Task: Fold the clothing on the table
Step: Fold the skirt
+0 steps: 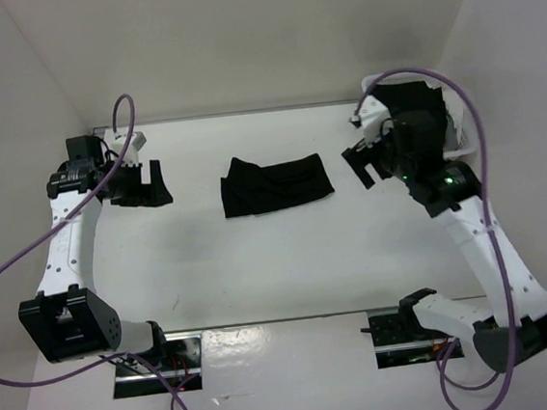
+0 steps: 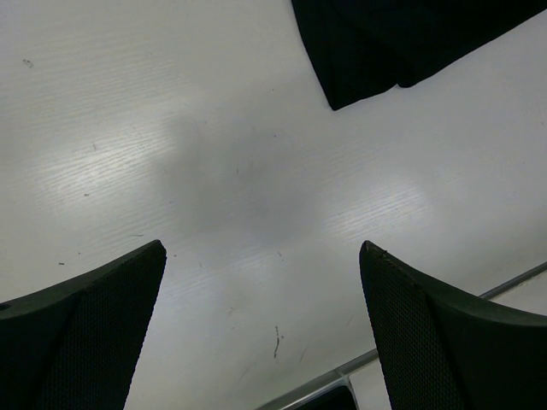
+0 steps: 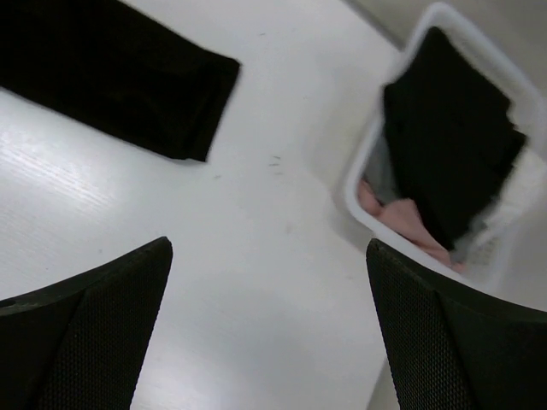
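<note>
The clothing (image 1: 276, 183) is plain black, unpatterned. The counter (image 1: 260, 264) is white with faint dark scuffs. The fingers (image 2: 77, 342) are black with a fine dotted texture. The arms (image 1: 69, 244) are white with black joints. The cables (image 1: 483, 160) are purple. The basket (image 3: 363, 171) is white and holds black cloth (image 3: 453, 145) and pink cloth (image 3: 402, 218).

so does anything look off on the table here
Nothing spilled or damaged. The black garment lies slightly crooked on the table, its far edge uneven. The white basket at the far right corner holds black, pink and white cloths bunched untidily.
</note>
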Action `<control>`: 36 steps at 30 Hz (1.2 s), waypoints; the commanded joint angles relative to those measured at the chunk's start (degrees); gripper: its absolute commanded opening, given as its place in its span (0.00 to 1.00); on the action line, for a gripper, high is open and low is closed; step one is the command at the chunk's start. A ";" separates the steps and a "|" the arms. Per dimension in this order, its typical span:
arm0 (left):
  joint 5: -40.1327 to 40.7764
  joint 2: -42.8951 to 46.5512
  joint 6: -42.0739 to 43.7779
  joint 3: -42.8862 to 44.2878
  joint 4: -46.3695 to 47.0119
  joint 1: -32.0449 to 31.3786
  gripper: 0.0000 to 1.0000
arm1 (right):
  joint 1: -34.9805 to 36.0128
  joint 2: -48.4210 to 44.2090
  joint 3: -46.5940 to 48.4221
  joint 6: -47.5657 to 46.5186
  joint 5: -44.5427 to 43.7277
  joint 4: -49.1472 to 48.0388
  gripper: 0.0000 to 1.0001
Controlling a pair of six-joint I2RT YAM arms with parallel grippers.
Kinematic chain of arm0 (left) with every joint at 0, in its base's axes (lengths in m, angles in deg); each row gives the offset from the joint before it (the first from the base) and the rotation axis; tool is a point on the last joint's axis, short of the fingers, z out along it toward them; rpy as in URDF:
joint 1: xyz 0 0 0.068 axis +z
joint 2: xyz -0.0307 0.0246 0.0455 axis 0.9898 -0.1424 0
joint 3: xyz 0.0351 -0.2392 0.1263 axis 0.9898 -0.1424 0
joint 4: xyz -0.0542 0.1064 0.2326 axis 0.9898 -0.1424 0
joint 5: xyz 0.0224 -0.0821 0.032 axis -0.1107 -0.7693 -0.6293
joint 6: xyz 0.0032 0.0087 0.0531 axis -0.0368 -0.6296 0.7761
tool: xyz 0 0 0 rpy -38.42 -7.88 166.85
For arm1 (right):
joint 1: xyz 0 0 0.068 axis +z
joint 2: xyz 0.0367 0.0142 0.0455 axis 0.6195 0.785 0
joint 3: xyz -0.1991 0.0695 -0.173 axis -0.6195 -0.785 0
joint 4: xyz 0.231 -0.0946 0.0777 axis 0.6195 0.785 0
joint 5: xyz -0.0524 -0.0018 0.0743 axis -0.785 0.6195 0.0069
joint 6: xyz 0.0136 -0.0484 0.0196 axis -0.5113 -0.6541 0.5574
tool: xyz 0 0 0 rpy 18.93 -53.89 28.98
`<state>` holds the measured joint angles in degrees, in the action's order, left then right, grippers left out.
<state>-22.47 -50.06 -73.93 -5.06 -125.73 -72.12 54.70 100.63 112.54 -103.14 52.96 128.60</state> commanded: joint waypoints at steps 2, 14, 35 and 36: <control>0.73 2.09 -0.50 -1.51 3.27 -0.11 1.00 | 8.69 6.32 -7.19 2.07 -6.11 -15.55 0.98; 3.63 3.15 -0.50 -8.36 8.73 -0.11 1.00 | 20.13 22.93 -12.39 2.69 -13.80 -28.76 0.98; 3.64 3.15 -1.55 -8.81 9.79 -0.11 1.00 | 16.28 39.36 -11.09 -1.36 -23.03 -38.96 0.98; 3.63 3.15 -1.55 -8.81 9.79 -0.11 1.00 | 16.27 40.16 -10.47 -1.36 -23.03 -38.96 0.98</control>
<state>-17.97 -48.53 -74.42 -13.52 -117.36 -72.12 72.73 138.77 100.50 -103.71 32.22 94.22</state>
